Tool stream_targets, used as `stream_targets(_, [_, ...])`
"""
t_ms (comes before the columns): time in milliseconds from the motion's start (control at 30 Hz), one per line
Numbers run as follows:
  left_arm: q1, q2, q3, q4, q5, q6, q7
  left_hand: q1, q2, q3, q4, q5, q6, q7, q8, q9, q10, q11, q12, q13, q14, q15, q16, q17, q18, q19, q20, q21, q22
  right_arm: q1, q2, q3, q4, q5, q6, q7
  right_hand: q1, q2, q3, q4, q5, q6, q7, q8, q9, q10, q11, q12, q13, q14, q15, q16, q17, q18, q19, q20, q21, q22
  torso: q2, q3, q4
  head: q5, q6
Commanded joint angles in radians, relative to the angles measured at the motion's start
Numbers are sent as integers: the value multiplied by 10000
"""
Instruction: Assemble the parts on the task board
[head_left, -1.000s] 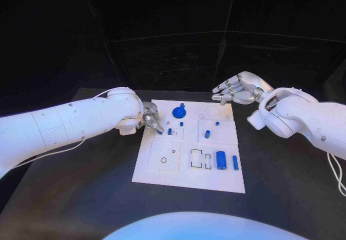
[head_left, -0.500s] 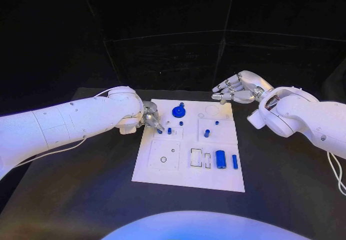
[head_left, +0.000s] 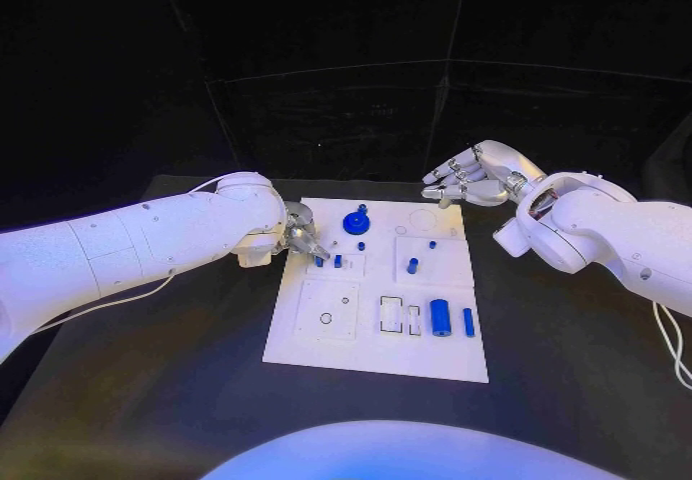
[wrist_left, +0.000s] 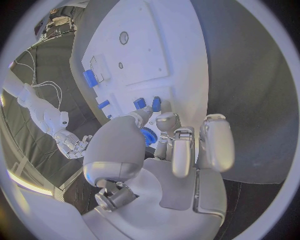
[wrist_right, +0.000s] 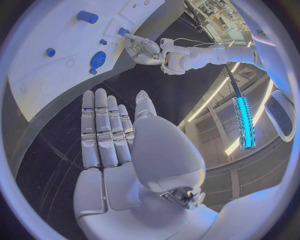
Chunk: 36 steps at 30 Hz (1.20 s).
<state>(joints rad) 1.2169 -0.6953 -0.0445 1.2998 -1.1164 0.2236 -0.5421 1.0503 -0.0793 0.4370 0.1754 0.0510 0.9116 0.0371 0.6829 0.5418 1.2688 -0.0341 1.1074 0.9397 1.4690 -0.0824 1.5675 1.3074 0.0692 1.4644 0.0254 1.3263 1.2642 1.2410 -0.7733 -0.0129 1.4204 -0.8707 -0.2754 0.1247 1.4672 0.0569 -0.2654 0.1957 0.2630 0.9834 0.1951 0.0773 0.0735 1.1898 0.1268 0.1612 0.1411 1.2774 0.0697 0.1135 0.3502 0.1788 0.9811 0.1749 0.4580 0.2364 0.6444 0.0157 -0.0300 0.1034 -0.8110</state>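
Fingertips of my left hand hover above a small blue peg at the task board edge, stiff, light and likely slippery, best held low on its sides, while my right hand hovers open, far off.

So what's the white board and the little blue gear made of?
The task board looks like matte white plastic: flat and evenly pale, with no shine. The blue gear is probably smooth moulded plastic, judging by its even colour, though the pictures can't confirm that.
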Motion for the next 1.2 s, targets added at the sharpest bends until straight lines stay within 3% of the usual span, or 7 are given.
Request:
stream_targets(33, [7,28,0,-53,-27,85,-97,-127,-16,-134,27,-19,47,28,77,18,34,46,44,11,1018,-66,32,2634,-21,67,-51,36,10,19,8,6,14,69,102,141,-22,108,-54,-18,35,-57,10,4,4,-84,-14,21,-14,-65,33,-34,-15,33,2,100,-44,-14,-4,1,-2,-11,-10])
stream_targets(533, [-1,56,-18,-84,-26,-3,16,-180,-106,-617,150,-19,46,17,139,41,42,37,88,44,1018,-74,32,2634,-23,73,-60,36,27,19,11,6,0,74,121,152,-22,108,-54,-18,35,-57,10,4,4,-84,-14,21,-14,-65,33,-34,-15,33,2,100,-44,-14,7,-8,28,-55,-16])
stream_targets(767, [-45,-187,-15,142,395,-1029,394,-337,-355,-1243,314,-24,39,19,175,48,35,38,101,36,1018,-76,32,2634,-23,80,-64,30,34,19,5,6,-11,74,125,152,-22,108,-54,-18,35,-57,10,4,4,-84,-14,21,-14,-65,33,-34,-15,33,2,100,-44,-14,10,-25,42,-102,11])
stream_targets(833, [-52,-276,-13,174,641,-1447,534,-440,-410,-1501,430,-19,16,18,171,42,0,37,63,-18,1018,-79,32,2634,-16,72,-68,4,7,19,0,5,-13,74,121,147,-22,108,-54,-18,35,-57,10,4,4,-84,-14,21,-14,-65,33,-34,-15,33,2,100,-44,-14,5,-14,46,-88,15])
stream_targets(933, [-58,-384,-12,203,1040,-2020,772,-486,-405,-1816,572,-18,-86,39,128,20,-146,51,-104,-236,1018,-75,32,2634,-2,51,-70,-57,-57,19,-6,5,-12,74,99,136,-22,108,-54,-18,35,-57,10,4,4,-84,-14,21,-14,-65,33,-34,-15,33,2,100,-44,-14,11,0,50,-85,25])
stream_targets(1067, [-60,-488,-12,234,1660,-2717,1270,-328,-352,-2291,727,-15,-429,160,-87,-92,-548,150,-549,-794,1018,-6,32,2634,62,-69,-28,-343,-377,19,-11,5,-17,74,69,123,-12,120,-55,-22,39,-61,11,5,4,-92,-13,24,-21,-77,37,-43,-17,32,-1,103,-58,-22,24,-15,50,-109,36])
stream_targets(1200, [-60,-550,-13,245,2487,-3237,2034,120,-229,-2789,818,-45,-1035,465,-585,-426,-1629,412,-1754,-2253,930,221,-193,2343,190,-345,135,-966,-1052,19,-15,5,-21,74,56,114,-12,120,-55,-22,39,-61,11,5,4,-92,-13,24,-21,-77,37,-43,-17,32,-1,103,-58,-22,29,-19,39,-105,53])
